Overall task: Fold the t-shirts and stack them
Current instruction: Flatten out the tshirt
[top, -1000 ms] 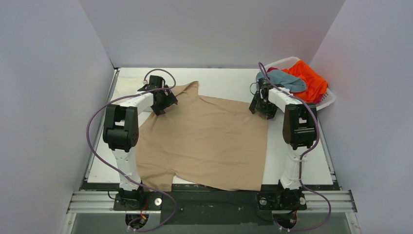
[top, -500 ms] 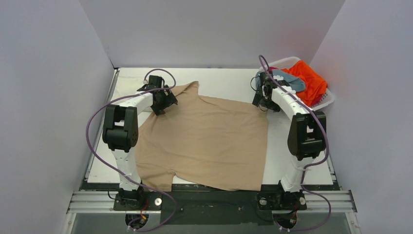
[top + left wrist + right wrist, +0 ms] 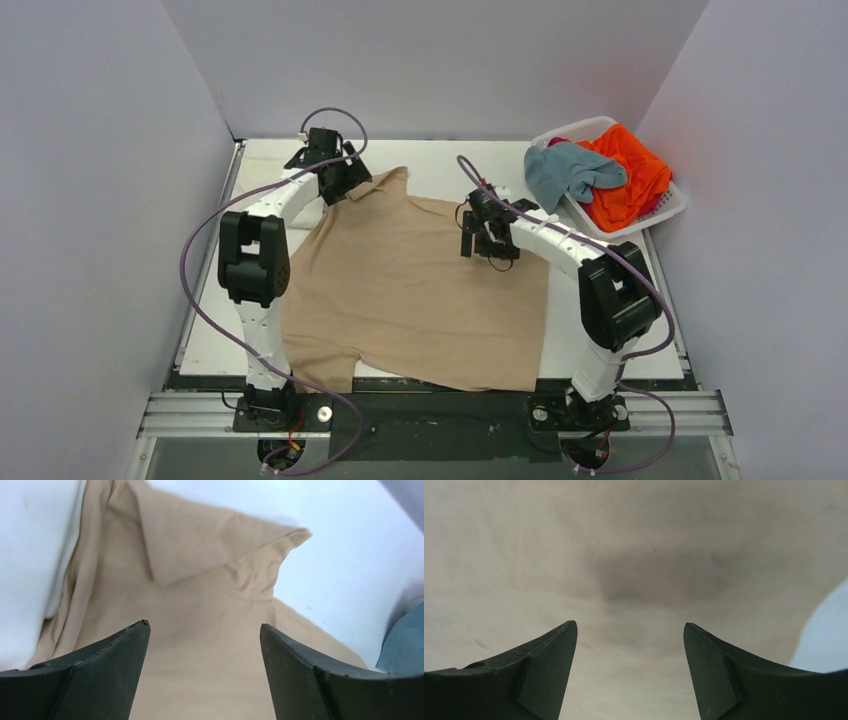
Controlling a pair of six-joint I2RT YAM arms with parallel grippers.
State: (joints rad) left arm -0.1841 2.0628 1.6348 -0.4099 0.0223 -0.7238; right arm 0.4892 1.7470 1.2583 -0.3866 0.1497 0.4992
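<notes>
Over the tan t-shirt (image 3: 420, 290) spread flat on the table (image 3: 450, 165), our left gripper (image 3: 338, 178) and right gripper (image 3: 488, 243) hover, jaws spread and empty; folding seems unstarted, so next we pinch its edges.

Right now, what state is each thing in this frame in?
tan t-shirt: spread flat on the table, unfolded.
basket: upright, holding shirts.
grey-blue t-shirt: crumpled, draped over the basket rim.
orange t-shirt: crumpled, heaped in the basket.
left gripper: open, empty, over the tan t-shirt's far edge.
right gripper: open, empty, above the tan t-shirt.
</notes>
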